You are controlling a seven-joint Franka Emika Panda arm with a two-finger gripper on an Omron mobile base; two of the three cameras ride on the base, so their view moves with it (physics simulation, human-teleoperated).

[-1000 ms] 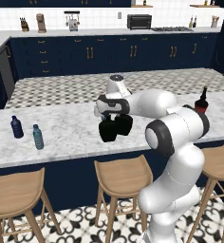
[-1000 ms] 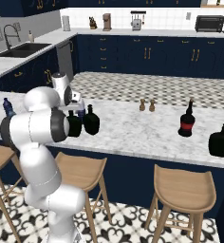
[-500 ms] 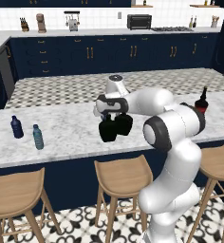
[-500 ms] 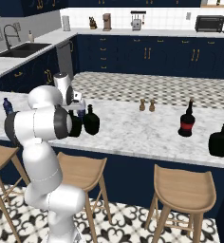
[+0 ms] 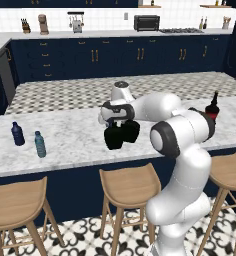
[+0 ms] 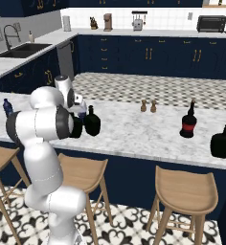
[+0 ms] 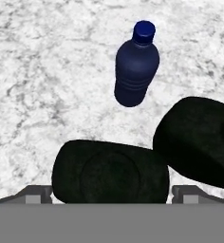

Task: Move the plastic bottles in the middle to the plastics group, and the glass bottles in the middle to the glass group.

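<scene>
A navy kitchen with a white marble desk (image 5: 65, 145) running across in front of me, stools tucked under its near edge. My fingers (image 7: 112, 192) are spread fully wide and hold nothing, hanging right over one of the two black glass bottles (image 7: 110, 171), whose round body sits between the tips as I look down along the hand. Its twin (image 7: 199, 140) stands just beside it, seemingly touching, though from above I can't quite tell if there is a gap. The small navy plastic bottle (image 7: 135, 66) stands a little beyond them, near the middle of the desk. The risk I see is the crowding: if I come down off centre, one finger could catch the neighbouring bottle and shove or tip it, perhaps into the navy one. The belly is glossy and round, so a shallow grip might slip. The glass group (image 6: 189, 125) waits near the desk's right end, the plastics group (image 5: 27, 140) towards its left end.
</scene>
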